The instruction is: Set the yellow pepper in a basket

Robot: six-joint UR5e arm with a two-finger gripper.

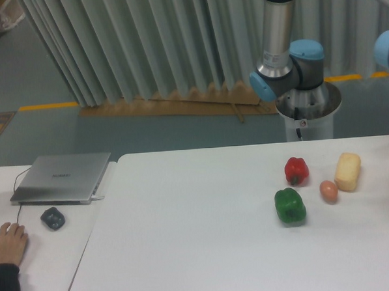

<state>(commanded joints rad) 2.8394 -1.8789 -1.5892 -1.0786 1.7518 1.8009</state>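
Neither the yellow pepper nor the fingers show here; both lie past the right edge, so their relation and grip cannot be told. No basket shows either. On the matte white counter (206, 249) sit a glossy lobed green pepper (289, 205), a red pepper (296, 170), a small egg (328, 190) and a pale oblong block (347, 171).

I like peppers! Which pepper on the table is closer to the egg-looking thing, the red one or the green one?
The red pepper looks a bit closer. It sits just up and left of the small orange-pink egg shape; the green pepper lies farther left and lower.
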